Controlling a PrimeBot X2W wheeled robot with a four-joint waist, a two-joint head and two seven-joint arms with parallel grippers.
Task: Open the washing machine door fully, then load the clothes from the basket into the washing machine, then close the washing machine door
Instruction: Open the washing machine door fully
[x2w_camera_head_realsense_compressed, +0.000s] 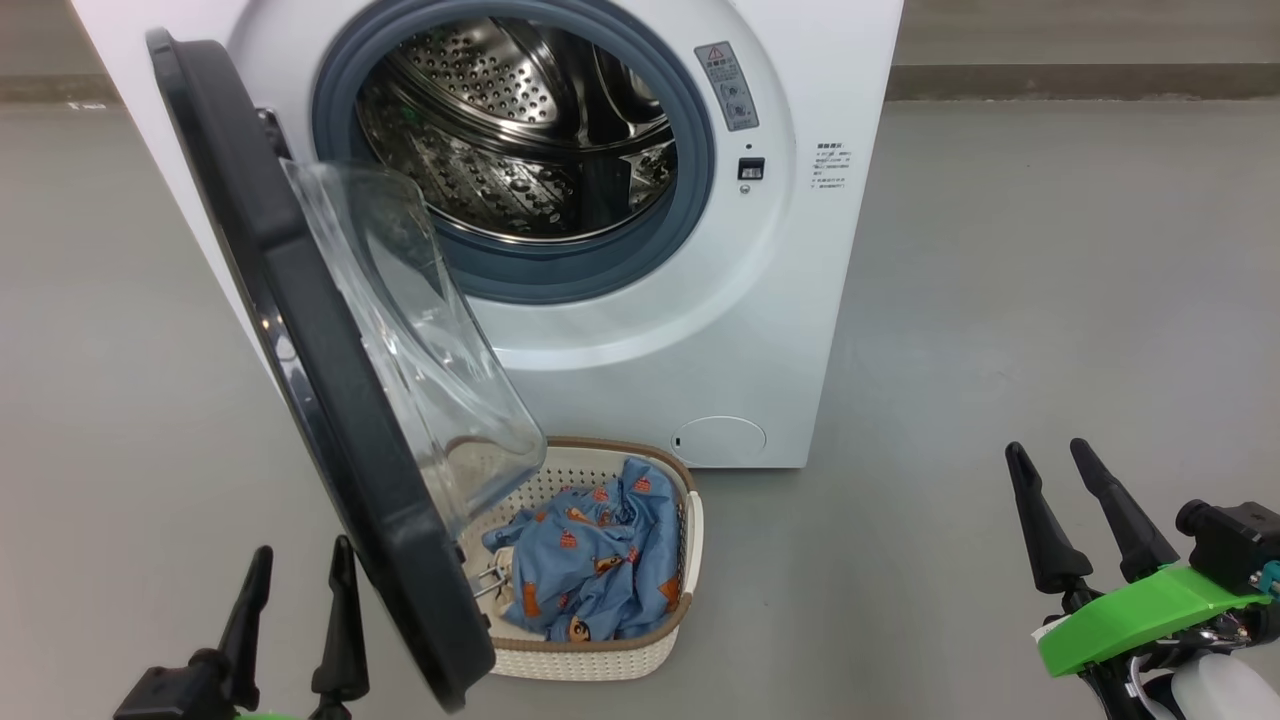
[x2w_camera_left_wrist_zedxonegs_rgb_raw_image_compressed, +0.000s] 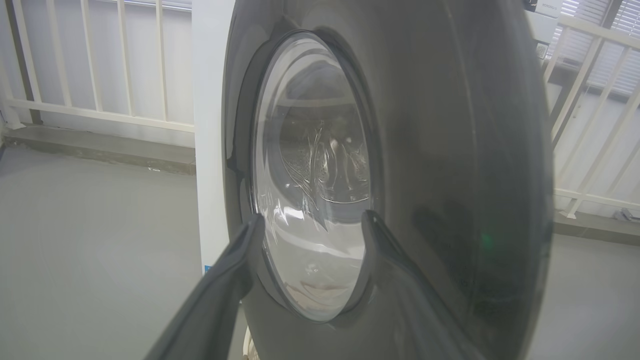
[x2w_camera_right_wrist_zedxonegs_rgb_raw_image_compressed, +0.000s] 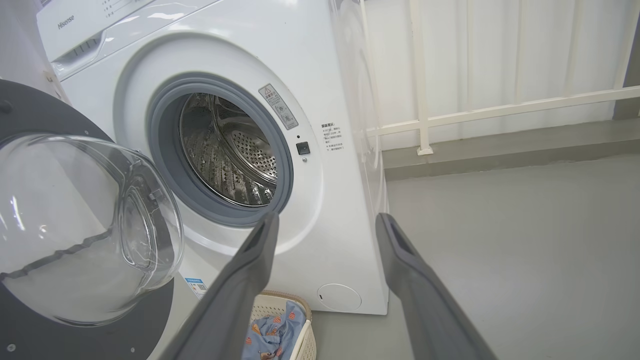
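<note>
down on the grey floor (x2w_camera_head_realsense_compressed: 1050, 300), just in front of the big white boxy front-loading washing machine (x2w_camera_head_realsense_compressed: 820, 300), sits the small cream-white perforated plastic basket (x2w_camera_head_realsense_compressed: 600, 655) with the brown woven-look rim. the clothes (x2w_camera_head_realsense_compressed: 600, 560), light blue fabric with little orange and brown cartoon figures, are bunched up inside it, none of them in the machine yet. the round white service cap (x2w_camera_head_realsense_compressed: 718, 440) is on the machine's front, just behind the basket's far right corner.

the large round black-rimmed washing machine door (x2w_camera_head_realsense_compressed: 300, 330) is swung out on its hinge at the machine's left, standing roughly edge-on in the head view. its bulging clear glass bowl (x2w_camera_head_realsense_compressed: 420, 330) faces the opening. the door's lower edge overlaps the basket's left side in the head view, and i can't tell if they touch. behind it you can see straight into the perforated steel drum (x2w_camera_head_realsense_compressed: 520, 130) with the grey rubber gasket (x2w_camera_head_realsense_compressed: 580, 270) around it.

left gripper (x2w_camera_head_realsense_compressed: 304, 548) is low at the outer side of the door, fingers spread wide with nothing between them. its wrist view looks at the door's dark outer face, with the fingers framing the glass. right gripper (x2w_camera_head_realsense_compressed: 1048, 447) is well off to the right above bare floor, also spread wide and holding nothing. a white railing (x2w_camera_right_wrist_zedxonegs_rgb_raw_image_compressed: 500, 107) runs behind the machine.
</note>
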